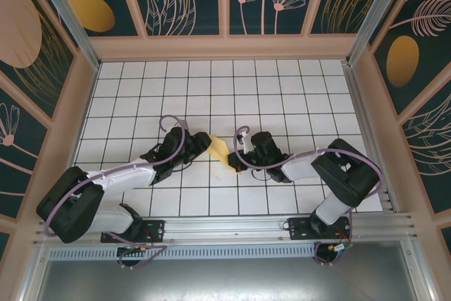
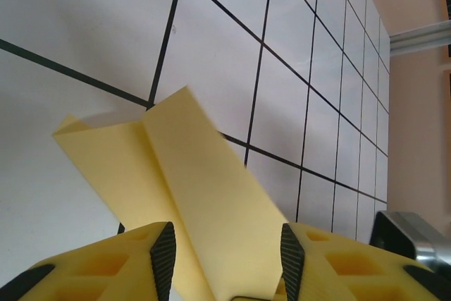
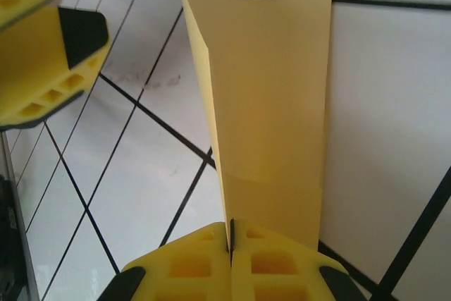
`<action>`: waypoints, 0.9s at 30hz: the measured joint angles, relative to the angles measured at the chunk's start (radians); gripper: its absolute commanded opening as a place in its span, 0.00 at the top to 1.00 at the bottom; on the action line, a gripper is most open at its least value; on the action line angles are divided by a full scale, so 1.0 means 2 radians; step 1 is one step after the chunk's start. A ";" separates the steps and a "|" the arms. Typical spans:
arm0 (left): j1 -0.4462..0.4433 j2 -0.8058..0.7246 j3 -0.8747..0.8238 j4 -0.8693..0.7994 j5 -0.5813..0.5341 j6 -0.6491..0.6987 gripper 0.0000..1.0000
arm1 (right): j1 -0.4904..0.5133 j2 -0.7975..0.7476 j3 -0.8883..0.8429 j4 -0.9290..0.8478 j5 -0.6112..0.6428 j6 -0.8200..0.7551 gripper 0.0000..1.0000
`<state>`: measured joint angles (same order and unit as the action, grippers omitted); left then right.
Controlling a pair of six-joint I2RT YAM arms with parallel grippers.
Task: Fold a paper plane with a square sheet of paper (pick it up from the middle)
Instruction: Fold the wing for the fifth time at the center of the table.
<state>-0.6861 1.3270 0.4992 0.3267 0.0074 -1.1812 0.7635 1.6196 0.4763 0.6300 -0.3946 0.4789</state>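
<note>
Roughly at the middle of the worktop (image 1: pixel 211 82), the sheet of paper (image 1: pixel 220 151) hung between the two claws, already folded into a narrow yellow-orange strip. From the left wrist it (image 2: pixel 204 195) showed as two overlapping layers, a longer flap lying across a wider one, with a pointed corner at the far left casting a small shadow on the white gridded tiles (image 2: pixel 84 26). Whether that corner touched the surface could not be told. From the right wrist the paper (image 3: pixel 275 103) rose out from the fingers with a sharp lengthwise crease, one side standing up toward the camera and the top edge slightly curved.

The right claw (image 3: pixel 230 237) was pressed together on the near end of the sheet, its yellow fingers meeting with the paper pinched in the seam. In the overhead view it (image 1: pixel 236 163) reached in from the right. The left claw (image 2: pixel 227 244) stood apart, its black pads on either side of the strip without clamping it; one of its fingers (image 3: pixel 49 68) was visible well clear of the paper in the right wrist view. Overhead, the left claw (image 1: pixel 204 142) sat just beside the sheet's left end.
</note>
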 measured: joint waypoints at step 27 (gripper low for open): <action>0.000 0.071 -0.025 0.128 0.095 0.004 0.55 | -0.041 0.092 0.020 0.050 -0.130 0.123 1.00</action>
<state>-0.6861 1.4685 0.4484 0.5823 0.1978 -1.1740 0.6819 1.8042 0.5171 0.7296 -0.6537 0.7258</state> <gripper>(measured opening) 0.449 0.051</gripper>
